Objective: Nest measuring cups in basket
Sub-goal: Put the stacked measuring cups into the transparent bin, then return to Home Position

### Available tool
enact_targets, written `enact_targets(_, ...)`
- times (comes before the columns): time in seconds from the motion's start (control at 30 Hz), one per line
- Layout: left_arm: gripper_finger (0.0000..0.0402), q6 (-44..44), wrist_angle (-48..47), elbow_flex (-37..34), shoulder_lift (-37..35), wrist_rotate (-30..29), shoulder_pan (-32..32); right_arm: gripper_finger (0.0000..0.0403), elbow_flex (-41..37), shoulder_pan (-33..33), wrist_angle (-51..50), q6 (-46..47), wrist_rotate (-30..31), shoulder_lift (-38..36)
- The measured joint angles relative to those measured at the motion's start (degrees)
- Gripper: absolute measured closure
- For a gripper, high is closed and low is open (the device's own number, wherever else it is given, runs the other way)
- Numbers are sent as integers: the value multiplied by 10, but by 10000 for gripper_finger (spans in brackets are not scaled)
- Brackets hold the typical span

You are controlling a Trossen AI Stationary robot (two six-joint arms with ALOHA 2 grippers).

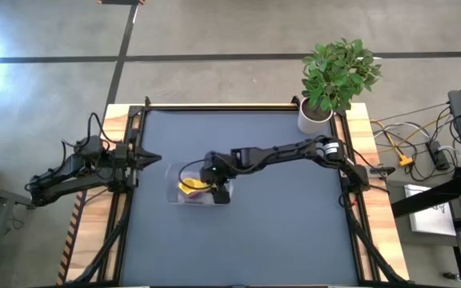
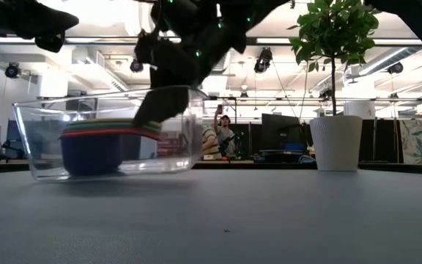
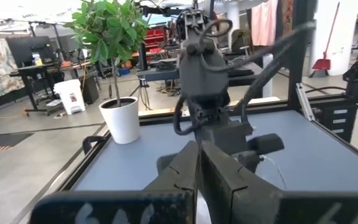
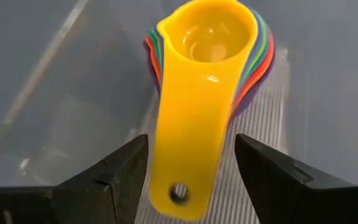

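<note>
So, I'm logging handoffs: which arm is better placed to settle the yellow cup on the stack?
Right. Its gripper is open astride the yellow cup in the basket; the left gripper waits at the table's left edge.

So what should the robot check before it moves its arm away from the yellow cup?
1. Yellow cup sits in the nested stack: ok, its bowl rests inside the other coloured cups.
2. Right gripper has let go: ok, the jaws are open, with a gap on each side of the yellow handle.
3. Stack is inside the basket: ok, the low view shows the cups behind its clear wall.
4. All seven cups nested: cannot tell, only some coloured rims show.
5. Left gripper is out of the way: ok, it waits at the table's left edge, jaws shut.
6. Plant pot clear of the path: ok, it stands at the far corner.
</note>
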Motion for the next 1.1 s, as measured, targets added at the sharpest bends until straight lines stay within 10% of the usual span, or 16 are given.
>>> enact_targets(0.73,402,2,8,0,0,74,0,184,-12,-4,-4,-1,-71,-54)
enact_targets(1.1,402,-1,12,0,-10,76,0,244,-318,-3,175,18,3,-344)
